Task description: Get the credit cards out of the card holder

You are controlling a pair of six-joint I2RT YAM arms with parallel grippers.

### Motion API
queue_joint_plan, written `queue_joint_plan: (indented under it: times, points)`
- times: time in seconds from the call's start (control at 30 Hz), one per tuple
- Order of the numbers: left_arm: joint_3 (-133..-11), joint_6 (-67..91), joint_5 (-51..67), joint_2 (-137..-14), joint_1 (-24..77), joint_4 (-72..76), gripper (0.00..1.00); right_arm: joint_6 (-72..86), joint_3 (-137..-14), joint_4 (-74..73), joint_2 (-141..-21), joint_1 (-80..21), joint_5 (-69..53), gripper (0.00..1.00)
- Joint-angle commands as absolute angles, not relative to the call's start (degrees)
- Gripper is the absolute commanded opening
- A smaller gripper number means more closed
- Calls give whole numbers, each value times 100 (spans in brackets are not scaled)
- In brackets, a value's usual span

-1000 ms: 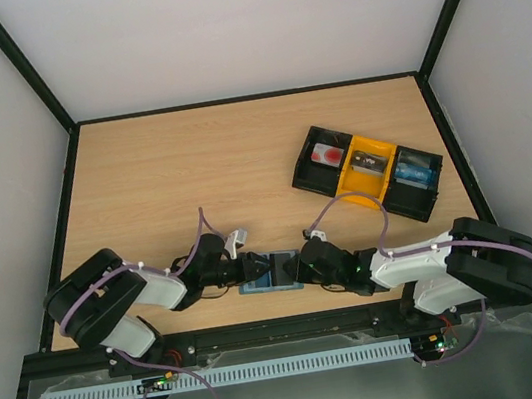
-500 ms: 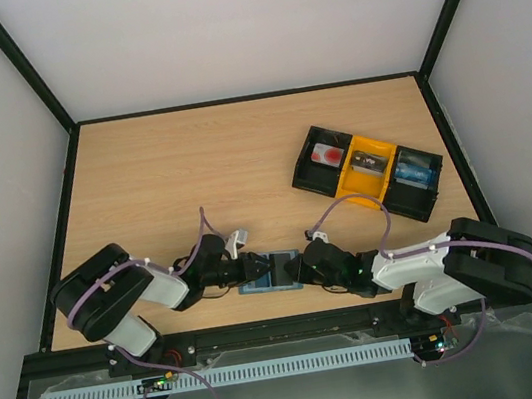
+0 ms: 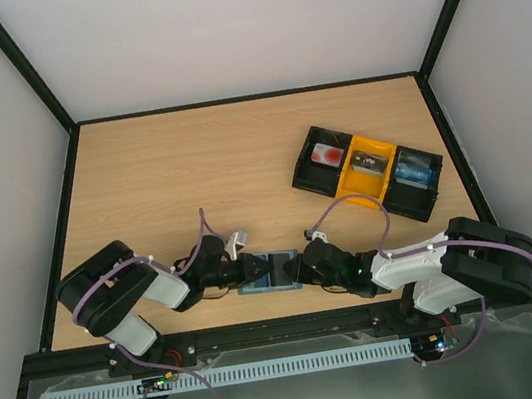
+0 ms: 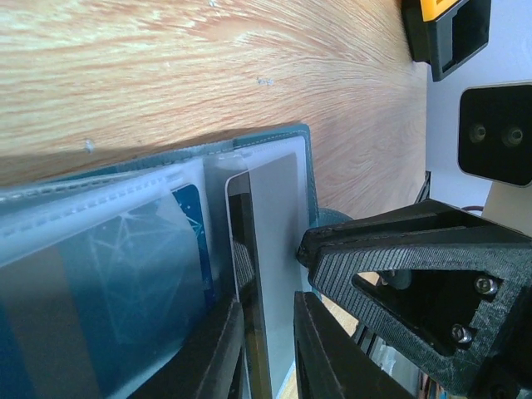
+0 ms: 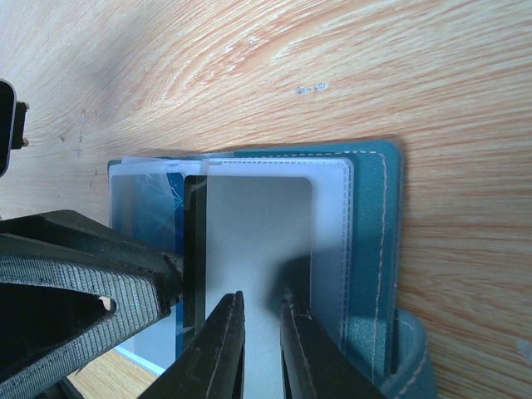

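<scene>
Surface: a light wood-grain table (image 3: 191, 171), bordered by a black frame and pale walls.
Near edge, centre: the grey-blue card holder (image 3: 270, 272) lay open and flat on the wood, with its clear inner sleeves facing up.
Far right: a three-compartment tray (image 3: 366, 171), black, yellow, black, sat at an angle, well apart from the card holder.

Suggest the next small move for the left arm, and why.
Probably draw the left pincer back, away from the right pincer, sliding the grey card out. Its striped edge already pokes past the card holder sleeve, between the left jaws; grip firmness unclear.
</scene>
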State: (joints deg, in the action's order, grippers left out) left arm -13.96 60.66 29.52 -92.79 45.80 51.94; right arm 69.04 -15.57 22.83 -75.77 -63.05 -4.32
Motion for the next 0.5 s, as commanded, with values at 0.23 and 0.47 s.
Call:
queue_joint_plan:
  times: [0.23, 0.47]
  points:
    - [-1301, 6021, 2987, -9378, 4550, 5360, 16, 6898, -1511, 1449, -7103, -6337, -27, 15]
    - [-1307, 6029, 2992, -9378, 4553, 5365, 20, 6948, -1373, 1836, -7324, -6337, -257, 15]
